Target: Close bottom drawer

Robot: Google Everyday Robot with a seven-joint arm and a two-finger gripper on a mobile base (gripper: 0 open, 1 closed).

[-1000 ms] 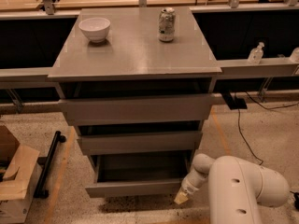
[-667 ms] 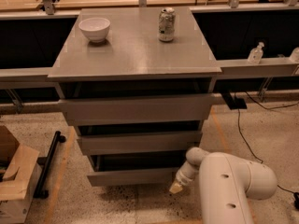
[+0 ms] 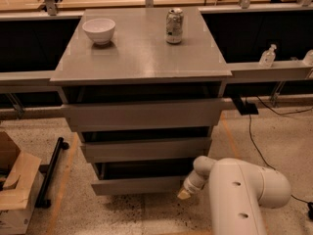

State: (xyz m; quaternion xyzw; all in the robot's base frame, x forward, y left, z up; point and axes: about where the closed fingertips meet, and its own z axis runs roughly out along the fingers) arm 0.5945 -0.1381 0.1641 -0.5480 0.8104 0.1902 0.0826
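The bottom drawer (image 3: 139, 184) is the lowest grey, handle-less drawer of the cabinet. Its flat front panel sits forward of the middle drawer (image 3: 145, 149) above it, with a dark gap showing over it. My gripper (image 3: 185, 193) is at the end of the white arm (image 3: 244, 195), low at the right end of the bottom drawer's front panel, touching or almost touching it. The top drawer (image 3: 144, 114) is the widest and stands out furthest.
On the cabinet top (image 3: 142, 58) stand a white bowl (image 3: 99, 30) and a drink can (image 3: 174, 26). A cardboard box (image 3: 14, 190) and a black bar (image 3: 51, 170) lie on the floor at left. Cables (image 3: 259, 146) run on the floor at right.
The bottom drawer has slid back into the cabinet from well out to partly open. My gripper and arm followed it inward and to the left.
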